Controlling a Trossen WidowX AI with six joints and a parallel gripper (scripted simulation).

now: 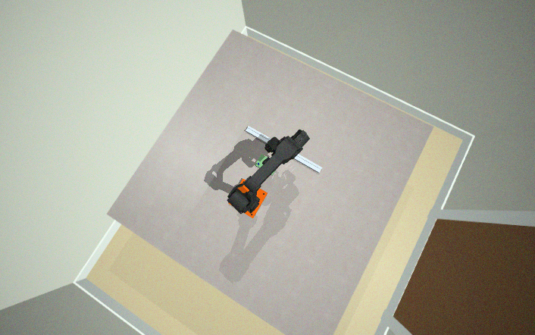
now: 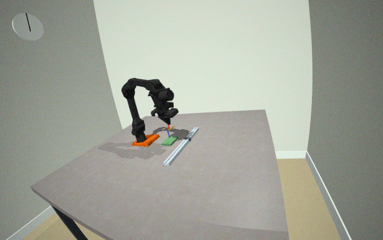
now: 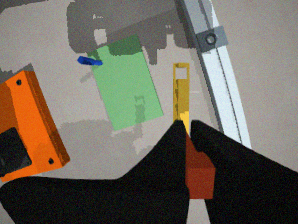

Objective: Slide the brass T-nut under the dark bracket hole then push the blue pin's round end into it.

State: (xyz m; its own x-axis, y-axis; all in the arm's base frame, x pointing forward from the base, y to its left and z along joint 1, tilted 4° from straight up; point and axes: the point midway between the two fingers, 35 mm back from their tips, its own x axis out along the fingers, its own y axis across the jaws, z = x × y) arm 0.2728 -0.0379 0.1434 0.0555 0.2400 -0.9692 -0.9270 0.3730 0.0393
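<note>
My gripper [image 2: 168, 124] [image 3: 185, 127] is shut on the orange handle [image 3: 201, 182] of the T-nut. The brass T-nut [image 2: 171, 127] [image 3: 181, 97] hangs below the fingertips, above the table, between tray and rail in the wrist view. The aluminum rail [image 1: 310, 164] [image 2: 178, 152] [image 3: 222, 85] lies on the table with its slot up. The dark bracket [image 2: 189, 138] [image 3: 220, 37] sits across it, its round hole visible in the wrist view. The blue pin [image 2: 168, 133] [image 3: 90, 61] stands in the green tray [image 2: 169, 141] [image 3: 120, 100]. The arm hides the gripper in the top view.
The robot's orange base [image 1: 260, 197] [image 2: 151, 140] [image 3: 45, 125] is on the table, on the other side of the tray from the rail. The arm's shadow falls across part of the tray and the rail near the bracket.
</note>
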